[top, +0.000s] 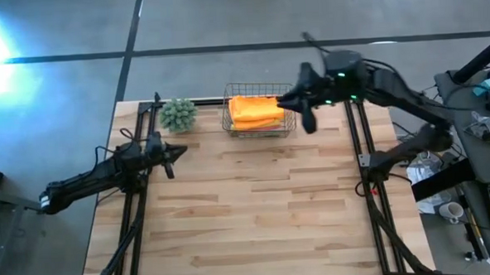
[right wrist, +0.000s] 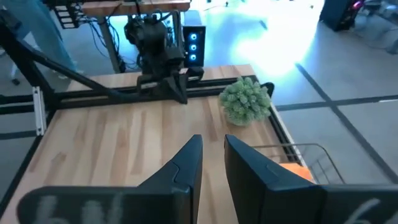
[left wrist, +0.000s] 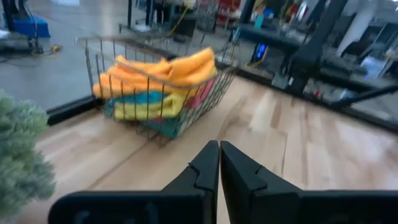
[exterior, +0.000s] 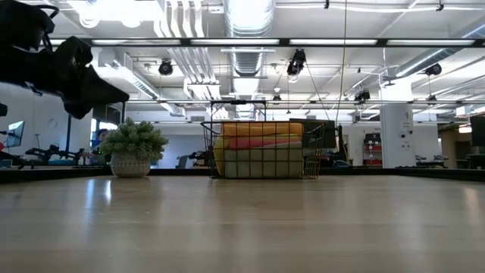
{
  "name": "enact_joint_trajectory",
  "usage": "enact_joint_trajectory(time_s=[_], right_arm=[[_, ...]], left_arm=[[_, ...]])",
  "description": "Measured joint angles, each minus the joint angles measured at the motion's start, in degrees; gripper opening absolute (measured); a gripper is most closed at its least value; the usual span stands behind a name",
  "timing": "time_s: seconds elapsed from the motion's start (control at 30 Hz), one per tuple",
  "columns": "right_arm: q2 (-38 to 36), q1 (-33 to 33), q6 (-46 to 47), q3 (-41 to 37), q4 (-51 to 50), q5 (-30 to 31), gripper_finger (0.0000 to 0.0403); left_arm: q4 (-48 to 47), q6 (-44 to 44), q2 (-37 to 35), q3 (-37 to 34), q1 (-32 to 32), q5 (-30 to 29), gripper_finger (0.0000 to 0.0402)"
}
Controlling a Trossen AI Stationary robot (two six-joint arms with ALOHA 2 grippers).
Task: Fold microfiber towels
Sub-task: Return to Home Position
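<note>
The folded microfiber towels (top: 255, 110) lie stacked in a wire basket (top: 228, 122) at the table's far middle. Orange ones are on top, with pink, yellow and teal layers (left wrist: 149, 102) below. My right gripper (top: 297, 104) hangs above the basket's right side, clear of it. In the right wrist view its fingers (right wrist: 213, 155) stand a narrow gap apart with nothing between them. My left gripper (top: 173, 154) is at the table's left, pointing toward the basket. It is shut and empty (left wrist: 219, 155), above the wood.
A fuzzy green plant ball (top: 178, 114) in a small pot stands left of the basket, near the far edge. Dark arm rails (top: 140, 200) run down both sides of the table. The bare wooden top (top: 256, 212) stretches from the basket toward the near edge.
</note>
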Motion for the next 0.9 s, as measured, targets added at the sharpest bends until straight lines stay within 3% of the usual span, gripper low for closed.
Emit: enact_joint_trajectory(time_s=[0.13, 0.53, 0.9], right_arm=[[-7.7, 0.3, 0.5, -8.2, 1.4, 1.0, 0.0058], [-29.5, 0.4, 12.1, -46.7, 29.1, 3.0, 0.0059], [-43.9, 0.4, 21.8, -70.8, 43.7, 4.1, 0.0059]], left_arm=[[3.2, 0.4, 1.6, -0.7, 0.0, -0.5, 0.0000], [6.2, 0.4, 3.2, -0.7, 0.0, -0.6, 0.0000], [6.3, 0.4, 1.9, -1.5, 0.1, -1.6, 0.0000]])
